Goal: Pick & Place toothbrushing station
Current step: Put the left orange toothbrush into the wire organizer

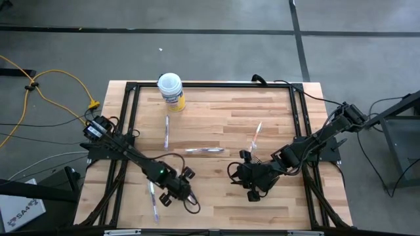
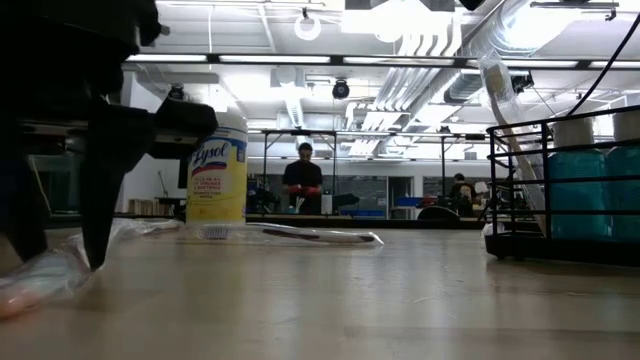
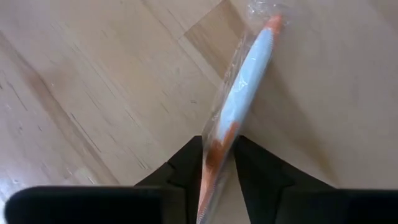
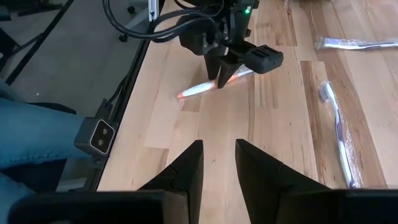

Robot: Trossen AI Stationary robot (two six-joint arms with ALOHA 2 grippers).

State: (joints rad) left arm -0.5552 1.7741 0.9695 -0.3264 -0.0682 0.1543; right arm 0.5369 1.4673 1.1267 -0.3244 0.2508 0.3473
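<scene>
1. While the left gripper (image 3: 217,163) sits low on the table, its jaws narrowly straddle a wrapped toothbrush (image 3: 239,102), so the pickup step looks underway.
2. Next, it likely needs a firm pinch before lifting.
3. The right gripper (image 4: 219,163) hovers, jaws apart, empty.
4. A black holder is visible in the low view.

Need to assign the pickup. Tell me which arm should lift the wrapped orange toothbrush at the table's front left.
Left. The left claw already straddles the wrapped orange toothbrush, one finger on each side. The right claw hovers empty, farther away across the table.
</scene>
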